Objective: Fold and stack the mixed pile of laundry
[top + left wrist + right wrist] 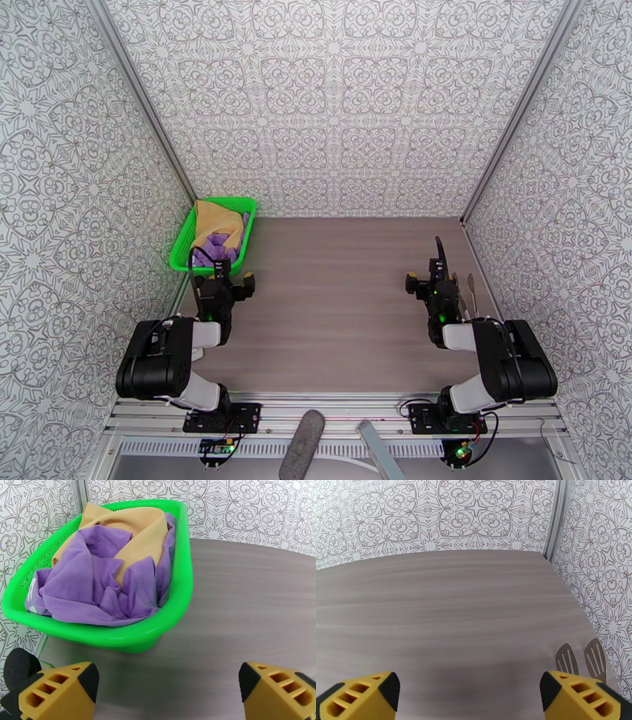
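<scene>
Left fingers spread wide, empty, just short of green basket; right fingers spread too, over table. Inside basket, crumpled together: purple T-shirt, mustard garment. Soft, light, limp; probably best pinched at a raised fold.

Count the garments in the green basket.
2. The mustard-tan garment lies toward the far end of the basket; the purple T-shirt fills the near end. More could be hidden underneath.
</scene>
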Robot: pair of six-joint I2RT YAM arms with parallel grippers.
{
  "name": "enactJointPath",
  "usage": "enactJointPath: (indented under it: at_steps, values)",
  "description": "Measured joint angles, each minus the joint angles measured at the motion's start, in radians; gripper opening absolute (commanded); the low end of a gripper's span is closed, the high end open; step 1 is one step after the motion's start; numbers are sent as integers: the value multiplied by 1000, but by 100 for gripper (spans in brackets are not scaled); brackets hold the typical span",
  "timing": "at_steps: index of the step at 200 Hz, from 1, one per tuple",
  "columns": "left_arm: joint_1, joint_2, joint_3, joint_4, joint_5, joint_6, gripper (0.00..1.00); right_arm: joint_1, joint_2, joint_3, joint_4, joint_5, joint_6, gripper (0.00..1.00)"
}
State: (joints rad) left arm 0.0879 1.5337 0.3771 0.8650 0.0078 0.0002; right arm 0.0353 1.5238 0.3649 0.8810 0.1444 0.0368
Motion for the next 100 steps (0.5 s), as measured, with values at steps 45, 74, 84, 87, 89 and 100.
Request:
enactJointPath:
  at_steps: [45,74,84,87,89,100]
  values:
    - [0,0,0,0,0,0,100,0,0,0,0,0,0,99]
    - [0,0,0,0,0,0,99,0,0,0,0,0,0,99]
    - [0,0,0,0,3,0,99,0,0,0,0,0,0,99]
    - [0,0,0,0,5,0,99,0,0,0,0,0,0,99]
    - [0,0,0,0,6,0,99,0,0,0,0,0,0,99]
    - [0,0,0,0,10,0,100,0,0,0,0,0,0,99]
